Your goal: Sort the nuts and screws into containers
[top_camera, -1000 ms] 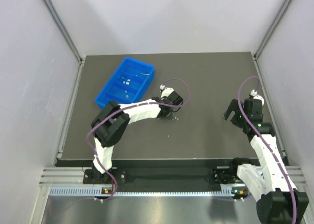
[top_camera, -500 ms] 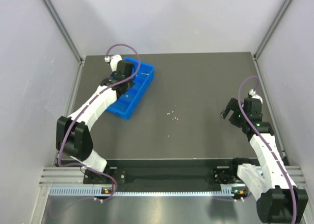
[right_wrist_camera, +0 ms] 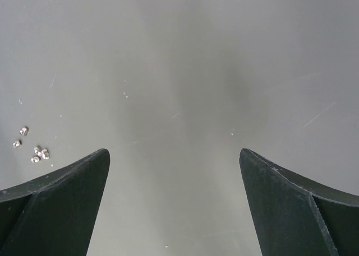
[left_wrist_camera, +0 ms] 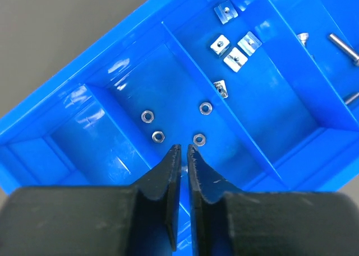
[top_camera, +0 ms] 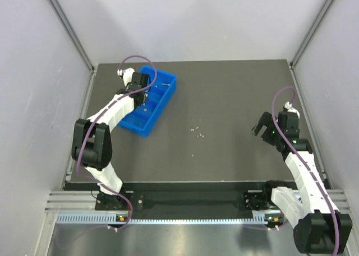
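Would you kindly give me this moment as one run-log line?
left tool: shut, above tray compartment holding four nuts | right tool: open, above table | loose pieces: clustered on table

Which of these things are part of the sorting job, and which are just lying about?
Part of the job: blue tray; round nuts, square nuts and screws inside it; loose pieces outside it; left pincer above the tray.

Just there: dark table; purple cables; grey walls.
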Motion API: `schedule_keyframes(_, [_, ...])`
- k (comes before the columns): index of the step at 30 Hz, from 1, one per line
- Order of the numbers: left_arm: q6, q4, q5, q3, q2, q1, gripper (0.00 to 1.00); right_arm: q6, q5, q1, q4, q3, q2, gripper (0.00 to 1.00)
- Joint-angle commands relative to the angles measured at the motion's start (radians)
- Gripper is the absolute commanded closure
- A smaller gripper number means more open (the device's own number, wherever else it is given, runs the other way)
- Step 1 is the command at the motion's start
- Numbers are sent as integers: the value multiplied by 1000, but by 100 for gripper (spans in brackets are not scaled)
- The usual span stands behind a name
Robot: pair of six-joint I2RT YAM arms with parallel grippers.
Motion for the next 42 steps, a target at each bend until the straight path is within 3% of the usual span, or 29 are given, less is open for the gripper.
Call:
schedule_keyframes(1, [12,43,-34,-6,-7,5,81,2,17,7,12,35,-23,0])
schedule_keyframes(6, [29,22,67,-6,-107,-19,56,3,22,7,9,43,-25,0])
schedule_keyframes(10, [55,7,118,-10,-182,-177,45,34,28,7,11,50,-3,0])
schedule_keyframes(16, [-2,11,170,-3,-120,-496,41,89,43,6,-6,63,26,0])
schedule_keyframes(19, [-2,31,182,28,-12,-582,42,92,62,1,-22,53,9,0])
schedule_keyframes(28, [185,40,277,165,247,-598,46,17,121,1,-81,47,-118,0])
schedule_keyframes(42, [300,46,288,189,298,-532,48,5,115,1,-84,46,-109,0])
